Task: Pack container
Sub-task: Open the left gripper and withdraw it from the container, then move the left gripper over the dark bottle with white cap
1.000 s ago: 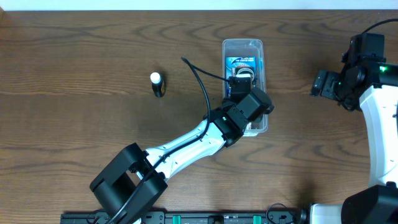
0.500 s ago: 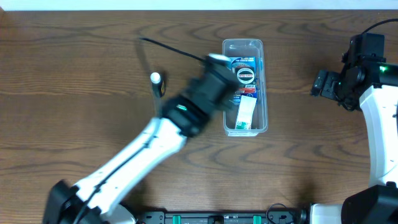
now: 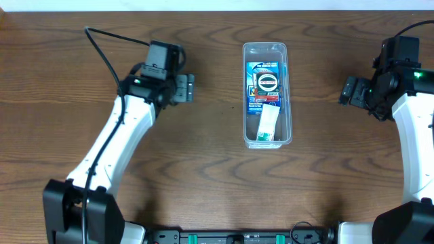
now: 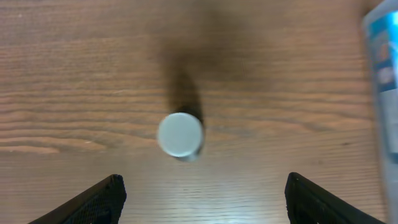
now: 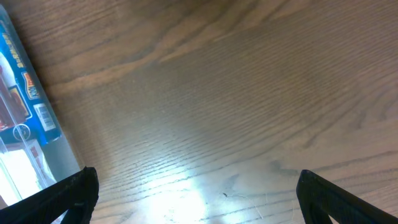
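Table (image 3: 203, 176): wood. Container (image 3: 265, 47) sat at 2 o'clock from table centre, long axis 12–6, with a blue card pack (image 3: 266, 81) and a white-green box (image 3: 268, 125) inside. Left end effector (image 4: 203, 186) was at 9 o'clock of the container, fingers spread wide, empty, over a white-capped tube (image 4: 180, 134) standing upright on the table. Right end effector (image 5: 196, 186) hung at 3 o'clock of the container, also spread, empty. Step, as I read it: picking the tube, not yet gripped. Next: descend, centre on it, pinch below the cap without tipping it, carry toward 3 o'clock, release in the container's free 12 o'clock end.
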Robot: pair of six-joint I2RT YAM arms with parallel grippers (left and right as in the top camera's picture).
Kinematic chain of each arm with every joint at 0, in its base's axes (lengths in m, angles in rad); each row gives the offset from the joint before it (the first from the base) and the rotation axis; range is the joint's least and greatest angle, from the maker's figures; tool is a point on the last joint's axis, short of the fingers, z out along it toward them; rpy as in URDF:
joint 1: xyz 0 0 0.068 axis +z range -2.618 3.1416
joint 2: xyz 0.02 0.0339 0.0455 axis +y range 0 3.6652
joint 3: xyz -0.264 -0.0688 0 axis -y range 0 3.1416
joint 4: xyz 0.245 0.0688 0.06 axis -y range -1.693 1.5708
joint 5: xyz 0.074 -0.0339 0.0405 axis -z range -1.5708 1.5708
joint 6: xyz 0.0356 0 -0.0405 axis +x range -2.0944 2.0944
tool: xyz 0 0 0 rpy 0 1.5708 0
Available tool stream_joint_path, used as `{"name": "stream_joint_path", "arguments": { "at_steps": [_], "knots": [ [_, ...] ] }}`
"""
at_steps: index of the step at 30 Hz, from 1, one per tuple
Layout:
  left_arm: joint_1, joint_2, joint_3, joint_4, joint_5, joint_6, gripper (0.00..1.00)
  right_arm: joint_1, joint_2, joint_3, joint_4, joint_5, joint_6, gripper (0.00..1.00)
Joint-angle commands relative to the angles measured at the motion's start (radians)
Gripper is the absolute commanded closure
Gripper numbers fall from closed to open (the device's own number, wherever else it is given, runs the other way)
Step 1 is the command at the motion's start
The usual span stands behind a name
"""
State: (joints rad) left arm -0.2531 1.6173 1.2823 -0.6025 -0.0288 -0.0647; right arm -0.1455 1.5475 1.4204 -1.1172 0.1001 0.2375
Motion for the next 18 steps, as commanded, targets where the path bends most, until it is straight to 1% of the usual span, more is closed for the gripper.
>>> {"name": "stream_joint_path", "arguments": {
  "at_steps": [1,10,18],
  "knots": [
    [0.013,0.035,0.029,-0.001,0.022,0.112,0.17,-0.005,0.003,0.002,-0.001,-0.003,0.012,0.01],
    [0.019,0.139,0.029,0.075,0.02,0.116,0.17,-0.005,0.003,0.002,-0.001,-0.003,0.012,0.01],
    [0.071,0.177,0.029,0.111,0.014,0.117,0.17,-0.005,0.003,0.002,-0.001,-0.003,0.012,0.01]
  ]
}}
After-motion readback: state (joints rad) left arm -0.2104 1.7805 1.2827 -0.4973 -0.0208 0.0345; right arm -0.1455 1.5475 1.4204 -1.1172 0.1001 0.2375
